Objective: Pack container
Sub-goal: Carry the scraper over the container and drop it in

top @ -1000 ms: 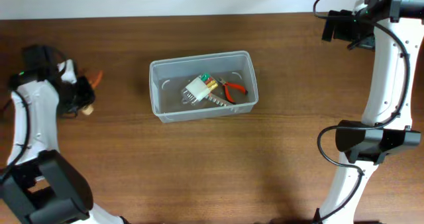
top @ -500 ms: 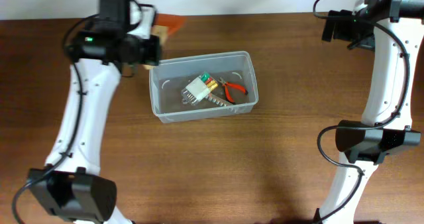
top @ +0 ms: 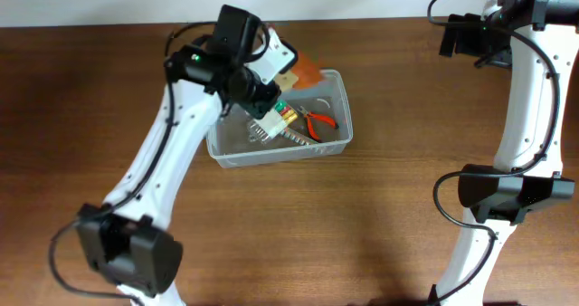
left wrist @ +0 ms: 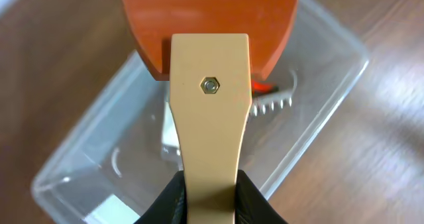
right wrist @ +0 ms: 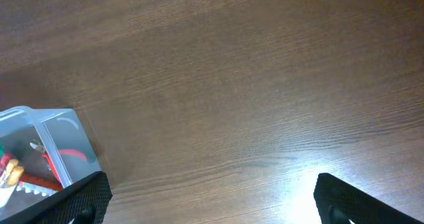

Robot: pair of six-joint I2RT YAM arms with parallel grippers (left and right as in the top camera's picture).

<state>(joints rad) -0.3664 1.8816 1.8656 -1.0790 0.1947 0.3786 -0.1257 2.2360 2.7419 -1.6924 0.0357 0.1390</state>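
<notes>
Dark wood tabletop [top: 362, 234] carried the clear container [top: 271, 154] near its middle, with red-handled pliers [top: 321, 121] and a white block [top: 268, 120] inside. Over its far rim, the left gripper [left wrist: 211, 191] was clenched on the tan handle of an orange-bladed scraper [left wrist: 209, 25]. The right gripper [right wrist: 212, 204] hung with jaws spread wide, well to the container's right.

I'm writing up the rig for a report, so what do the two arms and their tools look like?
Both arms, left arm and right arm, have white links with black joint housings, black cables looping along them and small green lights. The left tool and right tool are black at the tips.
</notes>
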